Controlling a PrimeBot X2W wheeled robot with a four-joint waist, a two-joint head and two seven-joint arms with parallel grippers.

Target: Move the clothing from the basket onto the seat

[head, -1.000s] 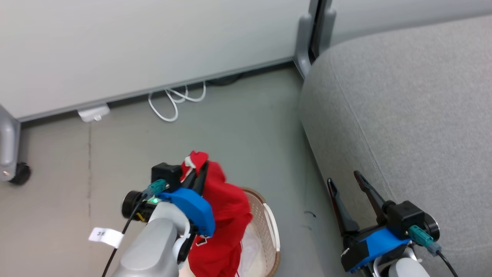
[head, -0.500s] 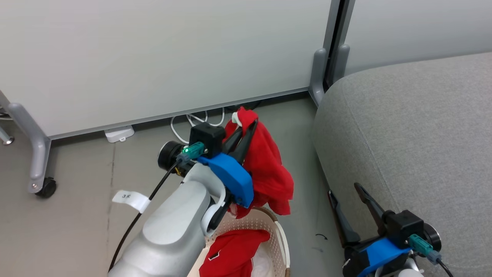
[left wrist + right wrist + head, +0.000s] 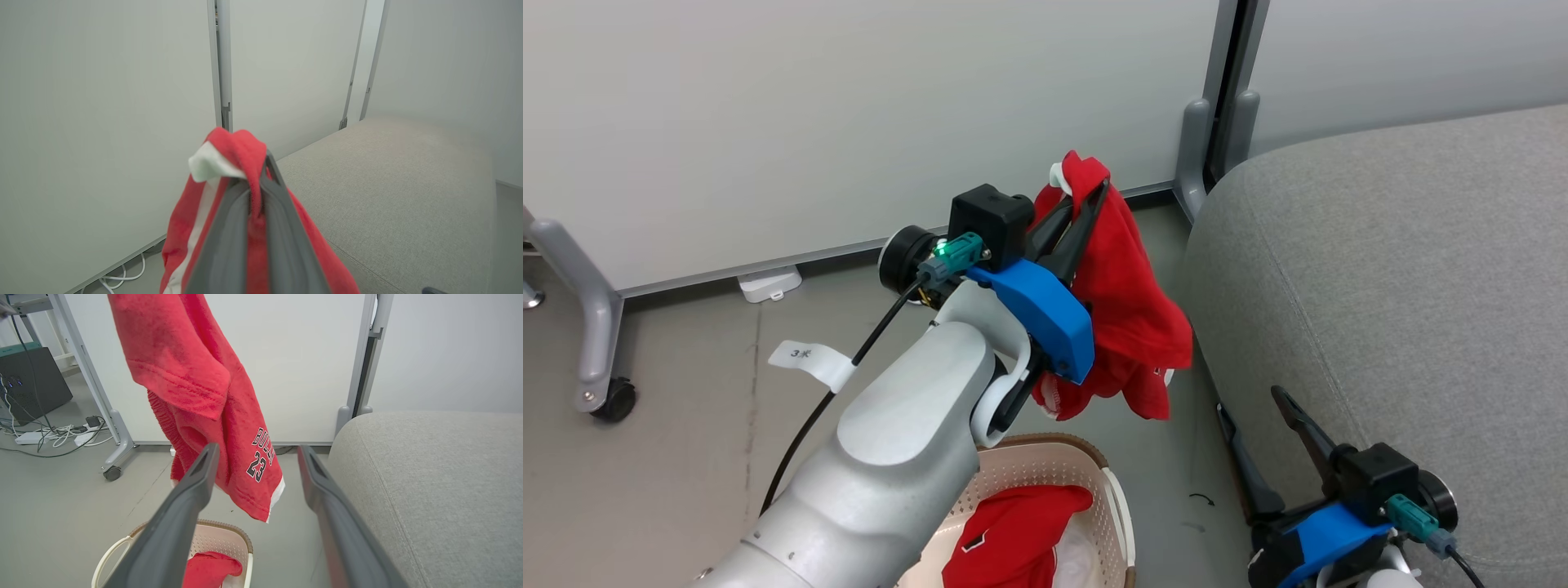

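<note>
Above the basket (image 3: pixel 1045 452), near the seat's (image 3: pixel 1405 269) edge, our left hand (image 3: pixel 1086 196) grips one red garment (image 3: pixel 1135 310), our right hand (image 3: pixel 1250 400) stands wide and empty, and the other garment (image 3: pixel 1013 531) lies in the basket, none on the seat yet.

The hanging garment (image 3: pixel 1131 302) is showing bright red, with a white cuff at its twelve o'clock and black, white-edged lettering (image 3: pixel 261 454) toward five. At six o'clock the basket (image 3: pixel 1054 443) is showing cream with a brown rim, around a second garment (image 3: pixel 1013 531) in red. The seat (image 3: pixel 1405 269) is showing woven grey.
</note>
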